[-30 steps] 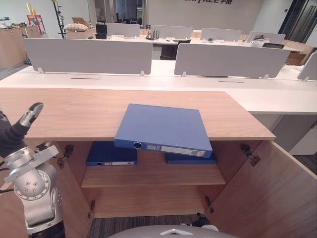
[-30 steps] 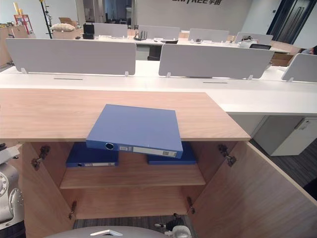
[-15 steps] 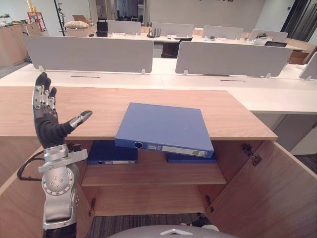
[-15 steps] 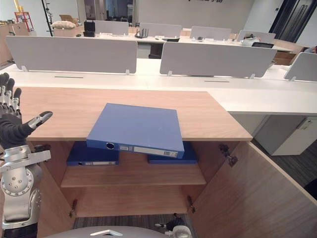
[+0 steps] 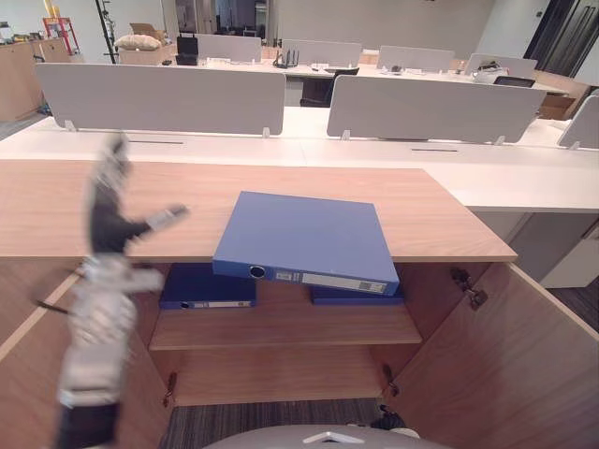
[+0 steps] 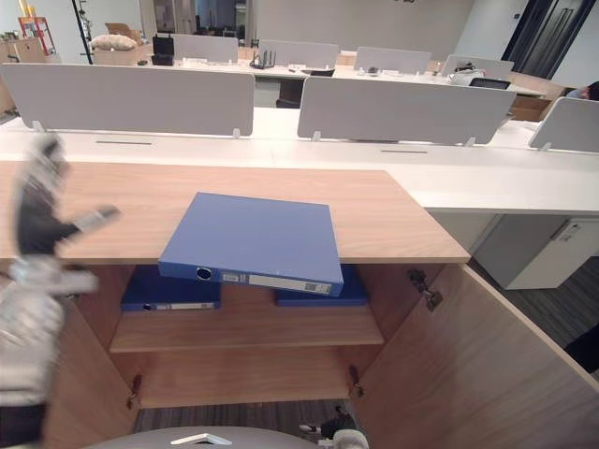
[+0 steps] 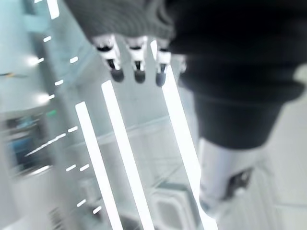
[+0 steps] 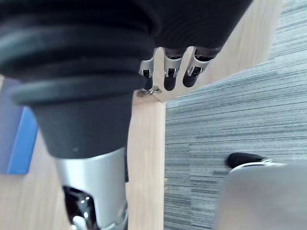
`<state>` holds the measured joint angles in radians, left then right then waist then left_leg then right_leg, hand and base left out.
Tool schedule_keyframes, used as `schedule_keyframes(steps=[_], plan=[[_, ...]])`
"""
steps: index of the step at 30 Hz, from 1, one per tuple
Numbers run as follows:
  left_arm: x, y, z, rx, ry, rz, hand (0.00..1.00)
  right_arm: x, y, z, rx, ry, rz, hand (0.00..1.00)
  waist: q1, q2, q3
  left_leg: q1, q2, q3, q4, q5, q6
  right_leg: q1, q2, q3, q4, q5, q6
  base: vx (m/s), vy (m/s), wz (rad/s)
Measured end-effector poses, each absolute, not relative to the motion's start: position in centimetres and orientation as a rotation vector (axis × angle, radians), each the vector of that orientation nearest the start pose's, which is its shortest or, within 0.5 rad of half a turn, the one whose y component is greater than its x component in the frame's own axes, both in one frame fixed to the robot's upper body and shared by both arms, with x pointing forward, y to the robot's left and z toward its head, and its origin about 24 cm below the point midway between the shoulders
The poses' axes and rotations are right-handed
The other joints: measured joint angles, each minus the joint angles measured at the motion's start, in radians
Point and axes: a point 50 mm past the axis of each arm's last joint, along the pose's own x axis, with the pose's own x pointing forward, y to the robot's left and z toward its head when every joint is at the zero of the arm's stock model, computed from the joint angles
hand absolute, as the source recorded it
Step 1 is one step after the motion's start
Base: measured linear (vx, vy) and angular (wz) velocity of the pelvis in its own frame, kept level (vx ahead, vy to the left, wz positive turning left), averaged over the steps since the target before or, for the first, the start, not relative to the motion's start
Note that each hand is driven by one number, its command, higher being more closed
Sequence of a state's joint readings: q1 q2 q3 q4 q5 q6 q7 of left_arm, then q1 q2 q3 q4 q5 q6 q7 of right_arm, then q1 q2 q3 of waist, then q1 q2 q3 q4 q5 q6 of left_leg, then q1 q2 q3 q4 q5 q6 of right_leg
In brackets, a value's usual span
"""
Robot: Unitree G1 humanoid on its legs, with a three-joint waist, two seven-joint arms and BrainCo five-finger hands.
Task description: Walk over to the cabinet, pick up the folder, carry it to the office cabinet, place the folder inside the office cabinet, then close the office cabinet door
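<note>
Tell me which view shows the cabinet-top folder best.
Left eye view: the folder lies whole, centred, spine overhanging the cabinet top. Right eye view shows it whole too. Right wrist view catches a blue edge, maybe another folder.

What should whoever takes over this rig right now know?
Left hand: open, raised beside the cabinet, holding nothing.
Right hand: open, low above the carpet, empty.
Blue folder lies flat on the cabinet top, overhanging its front edge. Two more folders lie on the shelf inside. The doors stand open.
Done: robot stands at the cabinet.
Left: grasp the folder, carry it, place it inside, close the door.
</note>
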<state>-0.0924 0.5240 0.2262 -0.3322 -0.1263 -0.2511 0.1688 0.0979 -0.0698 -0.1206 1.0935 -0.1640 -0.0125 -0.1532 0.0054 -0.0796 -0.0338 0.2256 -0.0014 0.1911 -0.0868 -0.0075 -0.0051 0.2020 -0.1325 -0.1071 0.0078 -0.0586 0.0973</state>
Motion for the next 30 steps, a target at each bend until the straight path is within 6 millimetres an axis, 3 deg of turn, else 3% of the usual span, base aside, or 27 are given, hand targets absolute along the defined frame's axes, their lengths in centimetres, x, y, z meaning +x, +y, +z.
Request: schedule_keyframes(steps=[1, 3, 7, 16, 25, 30], plan=[[22.2, 24.3, 22.1, 0.372, -0.857, 0.221, 0.0, 6.5, -20.3, -16.8, -0.229, 1.214, -0.217, 0.0, -0.003, 0.003, -0.001, -0.004, -0.004, 0.01, 0.0, -0.001, 0.0, -0.003, -0.002, 0.013, 0.0, 0.002, 0.001, 0.0, 0.002, -0.14], [21.8, 24.0, 22.3, 0.364, -0.884, 0.213, 0.0, 6.1, -20.3, -16.9, -0.229, 1.235, -0.217, 0.0, -0.008, 0.0, 0.0, -0.008, -0.005, 0.01, 0.0, -0.002, -0.001, -0.005, -0.004, 0.013, 0.001, 0.003, -0.001, 0.0, 0.006, -0.06], [21.9, 23.3, 21.7, 0.377, -0.874, 0.205, 0.0, 6.3, -20.3, -16.8, -0.227, 1.227, -0.215, 0.0, -0.014, -0.001, 0.001, -0.012, -0.003, 0.026, 0.006, -0.001, 0.0, -0.025, 0.0, 0.028, 0.002, 0.015, 0.0, 0.03, 0.001, -0.1], [22.7, 19.3, 19.9, 0.447, -0.829, 0.028, 0.0, 6.4, -20.2, -16.8, -0.221, 1.222, -0.204, 0.0, -0.033, 0.0, 0.001, -0.007, -0.004, 0.032, 0.0, -0.01, -0.008, -0.027, -0.002, 0.041, 0.016, -0.002, -0.01, -0.04, -0.013, -0.03], [23.5, 12.8, 17.6, 0.612, -0.813, -0.322, 0.0, 6.6, -20.3, -16.8, -0.222, 1.213, -0.205, 0.0, -0.05, 0.004, 0.001, -0.005, -0.005, 0.034, 0.006, -0.005, 0.0, -0.032, -0.001, 0.044, 0.016, 0.006, 0.0, 0.01, -0.003, 0.0], [24.6, 12.4, 14.3, 0.785, -0.686, -0.405, 0.0, 7.0, -20.4, -16.7, -0.227, 1.203, -0.207, 0.0, -0.067, 0.013, 0.007, 0.0, -0.009, 0.038, 0.004, -0.005, 0.0, -0.028, 0.0, 0.041, 0.004, 0.002, -0.011, -0.01, -0.007, -0.02]])
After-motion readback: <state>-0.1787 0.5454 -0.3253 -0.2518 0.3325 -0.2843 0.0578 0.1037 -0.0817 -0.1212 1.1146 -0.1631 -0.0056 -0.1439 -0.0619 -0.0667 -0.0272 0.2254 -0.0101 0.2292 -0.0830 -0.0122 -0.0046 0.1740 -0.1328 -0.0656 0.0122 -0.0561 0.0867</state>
